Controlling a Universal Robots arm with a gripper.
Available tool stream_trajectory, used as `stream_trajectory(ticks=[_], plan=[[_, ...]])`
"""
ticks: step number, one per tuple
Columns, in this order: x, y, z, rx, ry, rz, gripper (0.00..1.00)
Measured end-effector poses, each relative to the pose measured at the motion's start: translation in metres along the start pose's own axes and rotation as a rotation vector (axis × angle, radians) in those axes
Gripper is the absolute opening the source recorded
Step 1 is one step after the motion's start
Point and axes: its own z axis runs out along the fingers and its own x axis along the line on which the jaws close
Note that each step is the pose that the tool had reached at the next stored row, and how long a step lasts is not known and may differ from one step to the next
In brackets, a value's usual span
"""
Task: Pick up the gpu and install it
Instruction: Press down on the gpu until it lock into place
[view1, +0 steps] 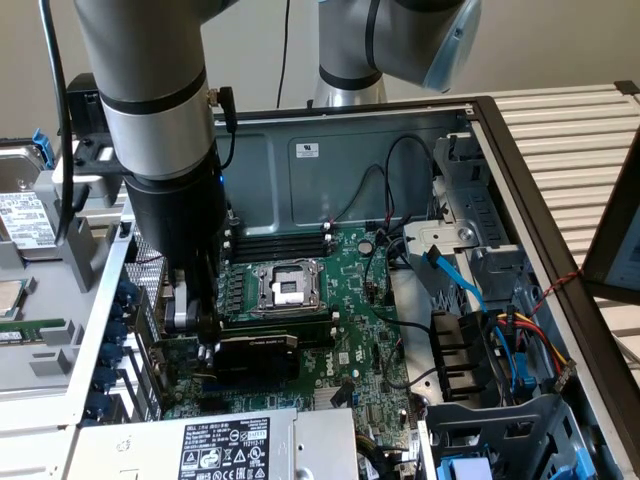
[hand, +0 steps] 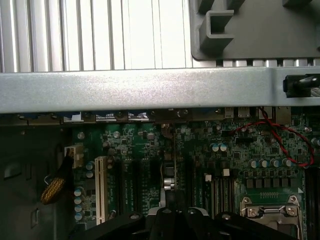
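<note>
Looking at the exterior view first, then the wrist view.

Exterior view, arm: the grey and black arm (view1: 165, 150) reaches down into the open computer case (view1: 520, 190) on the exterior view's left side.
Exterior view, gripper: the gripper (view1: 200, 340) is low over the motherboard (view1: 360, 330), its fingers pressed together at the near end of the gpu (view1: 258, 352); whether they pinch the card's edge or only touch it cannot be told.
Exterior view, gpu: the black card lies across the green board just below the CPU socket (view1: 285, 288), running towards the exterior view's right.
Exterior view, surroundings: memory sticks (view1: 280, 240) sit above the socket, a power supply (view1: 225, 445) with a black label fills the near corner, and coloured cables (view1: 520, 340) bunch at the exterior view's right.

Wrist view, gripper: the black gripper body (hand: 175, 222) hangs over the board with its fingers drawn together.
Wrist view, board: expansion slots (hand: 102, 187), a red wire (hand: 285, 137) and the socket (hand: 270, 210) show beneath the case's metal rail (hand: 150, 90).
</note>
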Motion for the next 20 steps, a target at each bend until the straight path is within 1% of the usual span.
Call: stream_trajectory(ticks=[12,14,17,20], plan=[[0.0,0.0015,0.0,0.0,0.0001,0.0,0.11],[0.0,0.0014,-0.0017,0.0001,-0.0001,0.0,0.11],[0.001,-0.0017,-0.0105,-0.0001,0.0001,0.0,0.11],[0.004,-0.0091,-0.0128,-0.0002,0.0,0.0,0.11]])
